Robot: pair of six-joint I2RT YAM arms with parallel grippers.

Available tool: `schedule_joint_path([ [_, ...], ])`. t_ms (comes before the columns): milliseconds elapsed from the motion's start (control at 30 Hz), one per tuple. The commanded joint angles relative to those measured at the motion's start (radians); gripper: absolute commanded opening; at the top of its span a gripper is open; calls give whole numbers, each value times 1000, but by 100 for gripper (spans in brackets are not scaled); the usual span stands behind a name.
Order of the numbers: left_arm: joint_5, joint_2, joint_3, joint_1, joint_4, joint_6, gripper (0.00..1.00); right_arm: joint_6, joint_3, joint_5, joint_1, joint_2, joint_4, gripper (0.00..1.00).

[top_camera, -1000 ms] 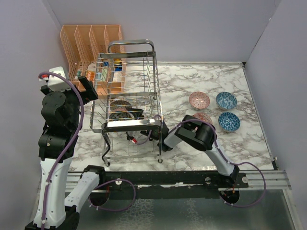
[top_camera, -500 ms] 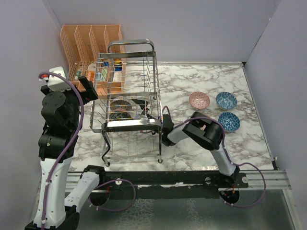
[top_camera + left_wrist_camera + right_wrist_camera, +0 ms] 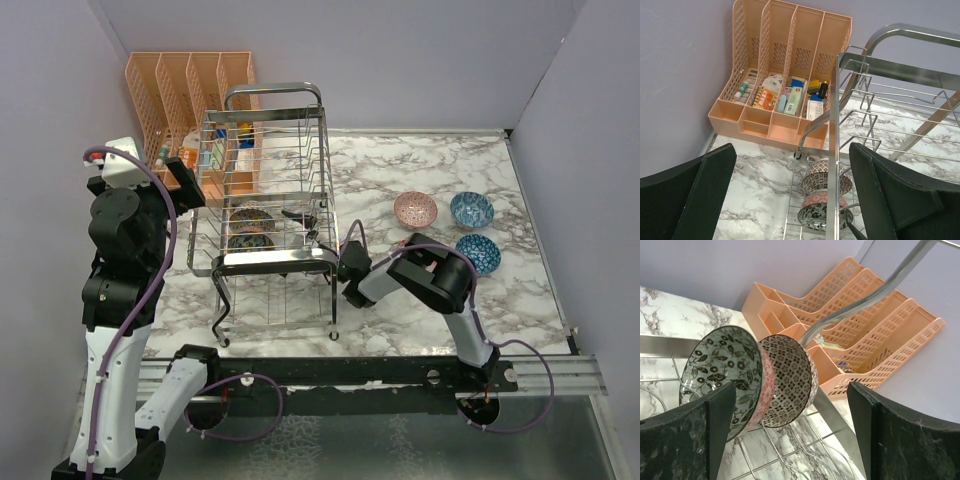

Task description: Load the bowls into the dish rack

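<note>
Left arm (image 3: 120, 260) rears tall, left hand (image 3: 184, 186) spread empty at nine o'clock of the dish rack (image 3: 275, 261). Right arm (image 3: 440, 285) folds low, right hand (image 3: 316, 226) agape beside two racked bowls (image 3: 785, 380); four bowls (image 3: 415, 208) lie on the surface (image 3: 400, 160) at three o'clock.

Chrome wire dish rack (image 3: 272, 260) upright on the left of the worktop (image 3: 400, 160). Inside, two bowls on edge, nested face to back: grey floral bowl (image 3: 715, 372) with pink outside (image 3: 766, 385), black-and-white lattice bowl (image 3: 790, 380). Right of the rack, upright on the worktop: two pink bowls (image 3: 415, 209), far blue bowl (image 3: 471, 210), near blue bowl (image 3: 478, 253).
</note>
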Motion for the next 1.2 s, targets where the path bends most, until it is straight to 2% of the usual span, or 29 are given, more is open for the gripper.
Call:
schedule_joint_path([
  [0,1,-4,26,-3,11,-9,99,58,-31,68,-7,-72,193,92],
  [333,13,-19,16,-3,14,-8,99,185,-148,218,-52,-135,234,92],
  [467,9,-25,13,-3,12,-1,99,230,-221,293,-68,-209,234,92],
  [533,7,-25,16,-3,7,0,99,259,-255,352,-67,-280,173,92],
  [633,17,-32,18,-3,9,-2,99,323,-284,437,-69,-394,-52,92],
  [733,31,-38,22,-3,8,-5,99,416,-257,549,-69,-498,-382,92],
  [833,45,-41,23,-2,5,-6,99,525,-240,652,-69,-587,-618,93],
  [1033,71,-55,8,-3,11,-16,99,883,-152,863,-82,-774,-1258,93],
  [1167,87,-61,7,-5,11,-23,99,1142,-45,923,-130,-857,-1737,94],
])
